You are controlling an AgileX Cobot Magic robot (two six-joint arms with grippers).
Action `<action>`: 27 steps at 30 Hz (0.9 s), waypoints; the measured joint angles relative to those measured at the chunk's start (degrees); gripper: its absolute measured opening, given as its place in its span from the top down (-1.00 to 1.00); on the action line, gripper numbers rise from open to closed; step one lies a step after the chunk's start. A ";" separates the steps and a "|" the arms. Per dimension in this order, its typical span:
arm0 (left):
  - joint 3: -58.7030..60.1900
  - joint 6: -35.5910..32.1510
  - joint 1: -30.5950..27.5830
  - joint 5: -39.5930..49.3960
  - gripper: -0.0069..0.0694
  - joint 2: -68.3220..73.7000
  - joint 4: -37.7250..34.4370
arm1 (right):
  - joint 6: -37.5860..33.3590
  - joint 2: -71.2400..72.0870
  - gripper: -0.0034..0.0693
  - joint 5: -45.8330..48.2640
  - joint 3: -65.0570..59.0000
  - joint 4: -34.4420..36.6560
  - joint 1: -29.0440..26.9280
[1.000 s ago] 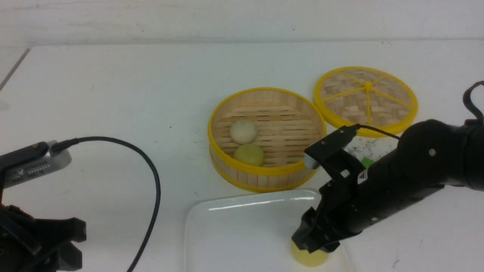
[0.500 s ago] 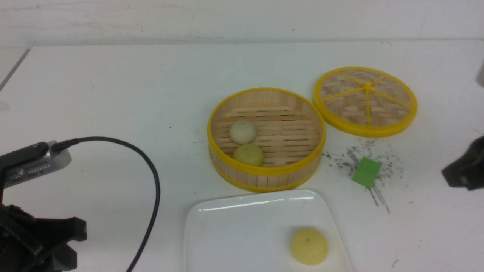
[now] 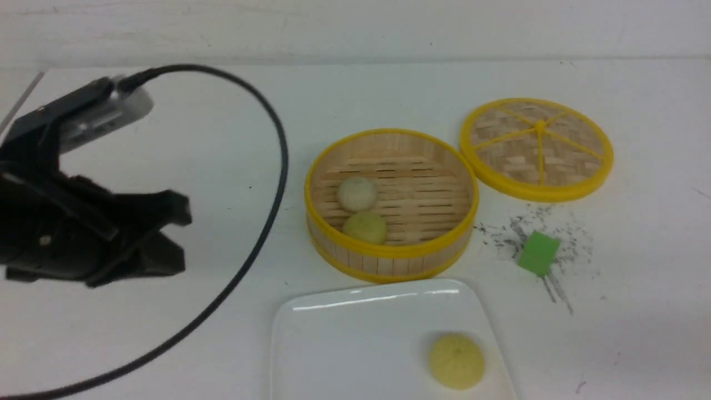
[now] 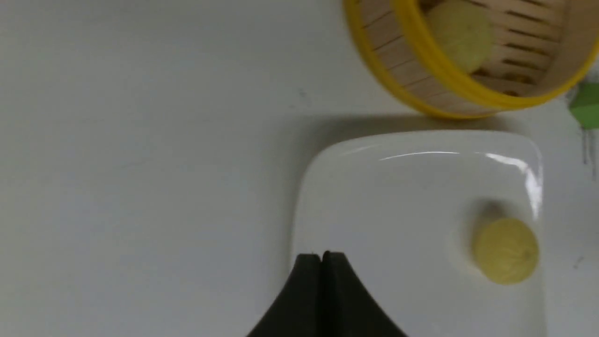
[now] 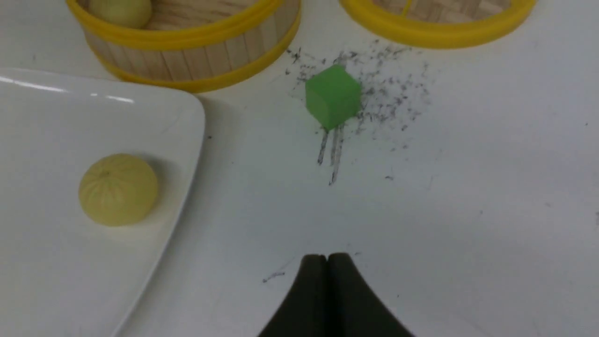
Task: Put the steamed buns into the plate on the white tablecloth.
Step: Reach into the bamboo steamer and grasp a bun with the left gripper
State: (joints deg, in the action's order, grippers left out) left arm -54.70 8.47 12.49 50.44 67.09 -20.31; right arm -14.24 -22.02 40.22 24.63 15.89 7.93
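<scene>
Both grippers, left [image 4: 322,262] and right [image 5: 326,262], have their fingers pressed together, empty, above a white tablecloth [image 3: 222,244] with dark scuffs. Three steamed buns are visible: one yellow bun [image 3: 457,361] on the single white plate [image 3: 361,344], two buns [image 3: 361,211] in the one bamboo basket [image 3: 389,261]. One woven lid [image 3: 536,150] and one green cube [image 3: 539,253] lie nearby.

Pale yellow pleated round bun [image 3: 457,361] on white glossy rounded-square plate [image 3: 355,344]. Off-white and yellow-green buns [image 3: 361,211] in round yellow-rimmed bamboo basket [image 3: 391,253]. Black left gripper [image 3: 180,236] well left of basket, blurred.
</scene>
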 joint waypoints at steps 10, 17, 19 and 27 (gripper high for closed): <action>-20.42 15.99 19.92 -4.71 0.27 24.32 11.38 | 0.00 2.16 0.92 -2.66 -0.90 -0.08 0.00; -33.54 17.15 22.99 -2.40 -0.18 37.30 16.76 | 0.00 2.16 0.91 -2.66 -0.90 -1.68 0.00; -35.85 17.15 23.06 -1.76 -0.23 40.43 17.20 | 0.00 2.16 0.90 -2.66 -0.90 -1.81 0.00; -37.48 17.16 23.06 -3.28 -0.25 46.95 22.14 | 0.00 2.16 0.89 -2.66 -0.90 -1.93 0.00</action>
State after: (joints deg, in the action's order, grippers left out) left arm -92.18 25.63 35.55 47.16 114.04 1.83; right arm -14.24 -19.87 37.56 23.73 13.96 7.93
